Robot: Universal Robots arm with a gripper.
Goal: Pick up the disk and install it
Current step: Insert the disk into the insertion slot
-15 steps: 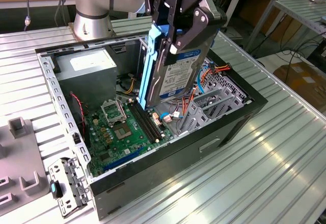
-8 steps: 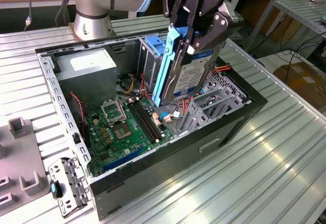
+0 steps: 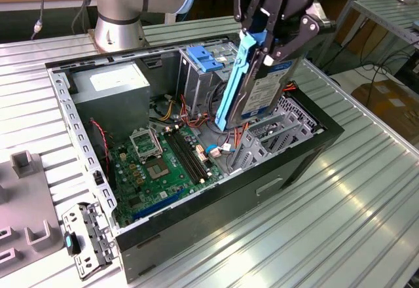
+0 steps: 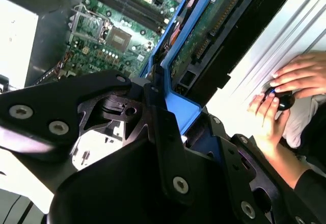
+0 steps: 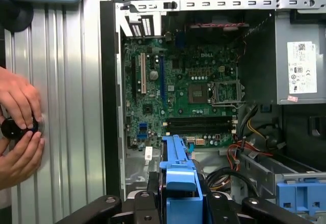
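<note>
My gripper (image 3: pixel 273 42) is shut on the disk (image 3: pixel 263 95), a metal drive with a white label in a blue plastic frame (image 3: pixel 234 85). The disk hangs steeply tilted, its lower end just above the drive cage (image 3: pixel 275 131) inside the open computer case (image 3: pixel 229 186). In the second wrist view the disk's green circuit side (image 4: pixel 211 28) runs away from the black fingers (image 4: pixel 158 132). In the first wrist view the blue frame (image 5: pixel 178 175) shows end-on above the motherboard (image 5: pixel 188 96).
The case holds a grey power-supply box (image 3: pixel 111 84), a green motherboard (image 3: pixel 163 163), loose cables and a light-blue bracket (image 3: pixel 206 59). A person's hands (image 5: pixel 18 124) rest on a black knob on the ribbed table beside the case. Grey fixtures (image 3: pixel 26 203) lie at the exterior view's left.
</note>
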